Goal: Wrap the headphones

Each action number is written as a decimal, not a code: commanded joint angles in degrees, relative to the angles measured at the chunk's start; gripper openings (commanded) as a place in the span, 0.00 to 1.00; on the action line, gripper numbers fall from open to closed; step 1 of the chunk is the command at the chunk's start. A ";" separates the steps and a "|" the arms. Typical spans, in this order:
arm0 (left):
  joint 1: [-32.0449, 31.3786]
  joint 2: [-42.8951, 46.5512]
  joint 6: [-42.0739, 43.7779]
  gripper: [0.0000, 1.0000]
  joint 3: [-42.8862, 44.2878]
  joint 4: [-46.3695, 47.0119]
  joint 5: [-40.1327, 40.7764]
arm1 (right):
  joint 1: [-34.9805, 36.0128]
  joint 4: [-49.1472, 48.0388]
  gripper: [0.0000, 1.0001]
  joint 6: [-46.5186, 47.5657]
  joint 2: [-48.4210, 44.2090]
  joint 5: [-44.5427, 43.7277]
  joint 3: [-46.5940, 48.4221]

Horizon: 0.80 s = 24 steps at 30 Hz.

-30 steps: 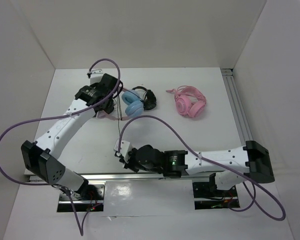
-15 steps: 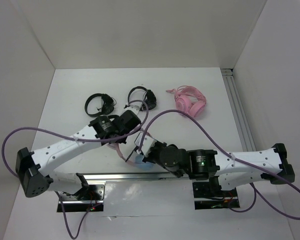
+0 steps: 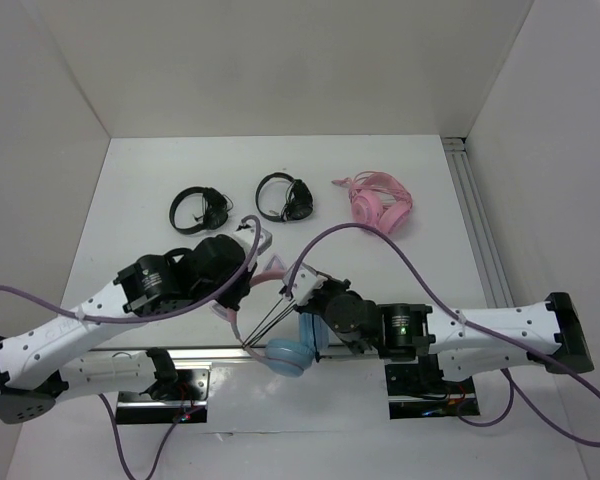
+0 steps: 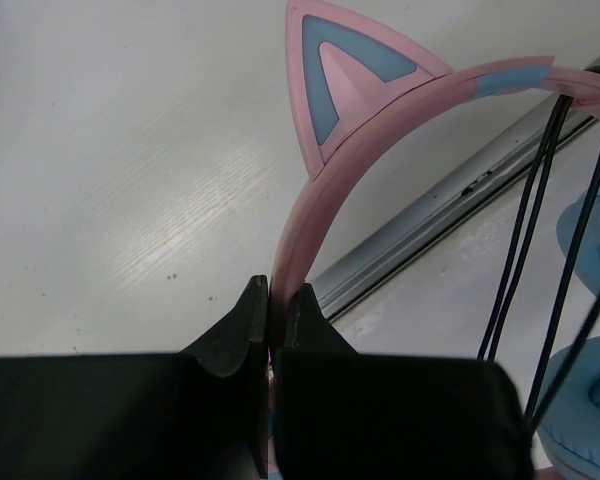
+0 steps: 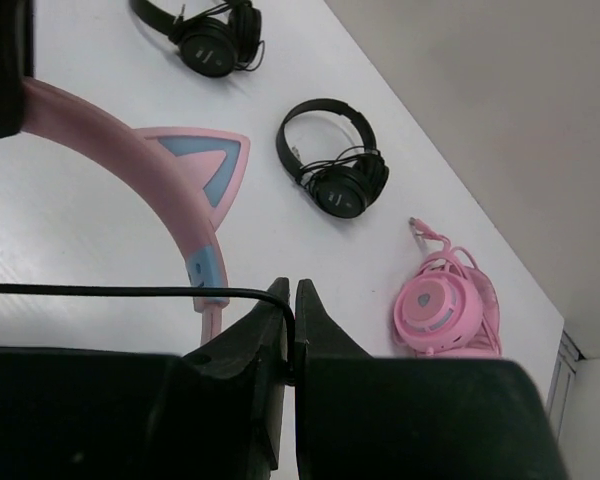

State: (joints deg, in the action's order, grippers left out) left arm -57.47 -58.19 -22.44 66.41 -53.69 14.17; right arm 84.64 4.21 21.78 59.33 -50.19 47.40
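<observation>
A white table sits boxed by plain white walls, evenly lit.

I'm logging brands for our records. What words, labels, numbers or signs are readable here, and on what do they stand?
None can be read.
The blue-and-pink headphones and the pink headphones show no lettering in any view; the left black headphones and the right black headphones have lettering on their ear cups, too small to read.

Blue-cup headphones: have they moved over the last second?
Yes. The headphones went from beside the middle black pair to the near edge of the table.
</observation>
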 commanded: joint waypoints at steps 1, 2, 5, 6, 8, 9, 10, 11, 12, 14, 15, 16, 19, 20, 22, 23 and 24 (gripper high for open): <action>-0.27 1.86 1.87 0.00 3.64 -3.96 -5.12 | -3.60 -6.93 0.05 1.77 -2.55 -5.18 -0.73; -0.27 2.47 2.39 0.00 4.16 -3.96 -5.82 | -4.30 -6.93 0.05 1.77 -2.55 -4.31 -0.73; -0.27 3.09 2.40 0.00 5.39 -4.49 -5.21 | -7.20 -6.14 0.05 0.29 -2.03 -1.50 -0.20; -0.27 3.09 2.40 0.00 5.39 -5.01 -4.69 | -8.69 -5.62 0.05 -0.59 -1.42 -0.53 -0.20; -0.27 3.79 2.92 0.00 7.50 -5.02 -4.68 | -10.28 -5.61 0.07 -1.38 -1.41 1.41 -0.20; -0.27 4.31 2.92 0.00 8.20 -5.02 -4.68 | -11.24 -5.61 0.07 -1.91 -0.89 3.42 -0.20; -0.27 4.32 2.92 0.00 9.60 -5.72 -4.07 | -13.34 -6.22 0.09 -1.92 -0.88 4.39 -0.20; -0.27 4.32 2.92 0.00 10.31 -5.72 -3.46 | -14.41 -6.23 0.09 -2.70 -0.27 5.19 -0.81; -0.27 4.32 2.92 0.00 10.84 -6.33 -2.58 | -15.55 -6.84 0.09 -3.32 -0.27 6.67 -0.81; -0.27 3.80 2.92 0.00 12.50 -6.87 -0.82 | -18.01 -6.84 0.09 -3.85 0.35 8.88 -0.81; -0.27 3.79 2.92 0.00 13.04 -7.65 0.23 | -18.63 -7.37 0.10 -4.37 0.87 9.76 -0.81; -0.27 3.27 2.92 0.00 13.04 -7.66 0.24 | -19.42 -7.37 0.11 -4.38 0.87 11.33 -1.51; -0.27 3.26 3.45 0.00 14.35 -7.66 1.64 | -20.04 -8.69 0.18 -5.08 1.58 13.71 -1.52; -0.27 3.26 3.45 0.00 14.36 -7.66 1.65 | -20.74 -8.69 0.18 -5.08 2.19 13.72 -1.52; -0.27 3.26 3.98 0.00 14.89 -6.96 1.65 | -20.74 -9.22 0.20 -5.08 2.81 14.86 -1.52; -0.27 3.26 3.98 0.00 14.89 -6.95 1.65 | -21.35 -9.22 0.24 -5.08 3.33 15.38 -1.52; -0.27 2.74 3.98 0.00 15.58 -6.95 2.52 | -21.36 -9.22 0.27 -5.78 3.34 15.39 -2.13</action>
State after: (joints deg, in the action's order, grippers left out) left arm -56.77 -57.32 -19.84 77.76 -59.66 20.84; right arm 65.87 -3.90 17.23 61.76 -30.83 46.50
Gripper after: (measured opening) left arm 0.099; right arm 0.251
